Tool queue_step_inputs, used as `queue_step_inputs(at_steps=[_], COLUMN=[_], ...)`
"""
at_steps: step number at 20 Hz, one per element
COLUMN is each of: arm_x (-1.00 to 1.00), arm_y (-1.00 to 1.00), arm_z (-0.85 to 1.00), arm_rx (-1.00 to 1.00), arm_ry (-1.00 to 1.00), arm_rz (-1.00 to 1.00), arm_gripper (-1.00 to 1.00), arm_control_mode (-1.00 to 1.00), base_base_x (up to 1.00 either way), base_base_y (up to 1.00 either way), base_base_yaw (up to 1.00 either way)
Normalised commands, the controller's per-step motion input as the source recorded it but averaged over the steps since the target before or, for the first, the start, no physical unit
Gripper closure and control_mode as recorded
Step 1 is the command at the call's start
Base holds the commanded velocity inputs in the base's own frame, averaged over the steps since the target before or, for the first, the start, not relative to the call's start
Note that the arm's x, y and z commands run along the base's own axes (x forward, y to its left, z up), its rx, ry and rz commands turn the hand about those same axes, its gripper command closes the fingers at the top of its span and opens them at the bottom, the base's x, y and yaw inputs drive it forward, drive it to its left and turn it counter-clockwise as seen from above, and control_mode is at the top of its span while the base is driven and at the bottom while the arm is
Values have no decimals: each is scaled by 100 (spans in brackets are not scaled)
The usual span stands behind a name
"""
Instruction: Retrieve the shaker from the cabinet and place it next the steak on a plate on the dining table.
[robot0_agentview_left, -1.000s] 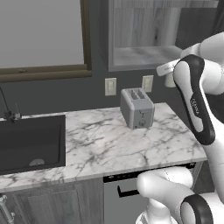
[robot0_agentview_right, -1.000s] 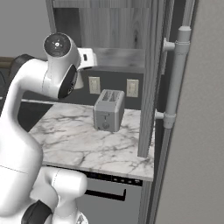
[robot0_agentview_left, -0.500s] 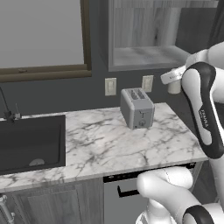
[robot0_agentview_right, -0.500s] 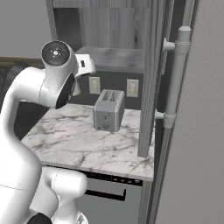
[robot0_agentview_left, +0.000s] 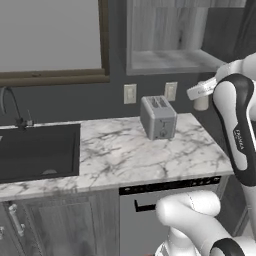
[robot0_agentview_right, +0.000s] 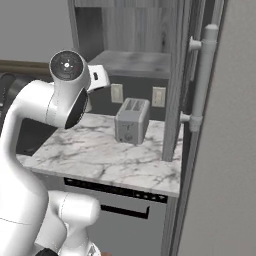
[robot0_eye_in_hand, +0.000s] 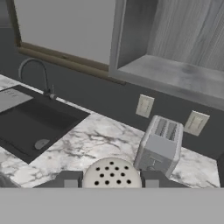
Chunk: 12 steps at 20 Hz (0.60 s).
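- Cabinet (robot0_eye_in_hand: 175, 70): the open wall unit with pale wood-grain interior is seen at 1 o'clock in the hand view; its shelf board lies bare, which suggests the retrieval phase is complete.
- Worktop (robot0_agentview_left: 130, 150): the marble surface carries the toaster and adjoins a dark sink (robot0_agentview_left: 35, 150) at 9 o'clock in the left base view. It is not the dining table; the plate and steak are judged to lie elsewhere, so a carry is the step in hand.
- Toaster (robot0_agentview_left: 158, 117): positioned below and ahead of the hand, at 4 o'clock of centre in the hand view. Any lowering of the arm during transit should be kept clear of it.
- End effector (robot0_eye_in_hand: 111, 180): its two dark fingertips (robot0_eye_in_hand: 70, 179) are set at either side of the shaker's top and appear clamped on it, though the contact line itself is hidden at the frame's lower edge.
- Shaker (robot0_eye_in_hand: 111, 174): held in the end effector, its perforated cream cap facing the hand camera at 6 o'clock; in the left base view it is seen at 3 o'clock, beside the arm (robot0_agentview_left: 201, 101). It is best kept upright and moved smoothly, since a small smooth cylinder is judged liable to slip or tilt under abrupt swings.
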Motion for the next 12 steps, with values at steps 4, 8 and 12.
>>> queue_step_inputs(at_steps=[4,8,12], arm_x=[0,0,0], arm_y=[0,0,0], arm_z=[0,0,0], arm_rx=[0,0,0], arm_ry=[0,0,0], arm_rz=[0,0,0], arm_gripper=[100,100,100], arm_control_mode=[100,100,100], base_base_x=[-63,-67,-66], base_base_y=[0,5,21], base_base_yaw=[13,19,31])
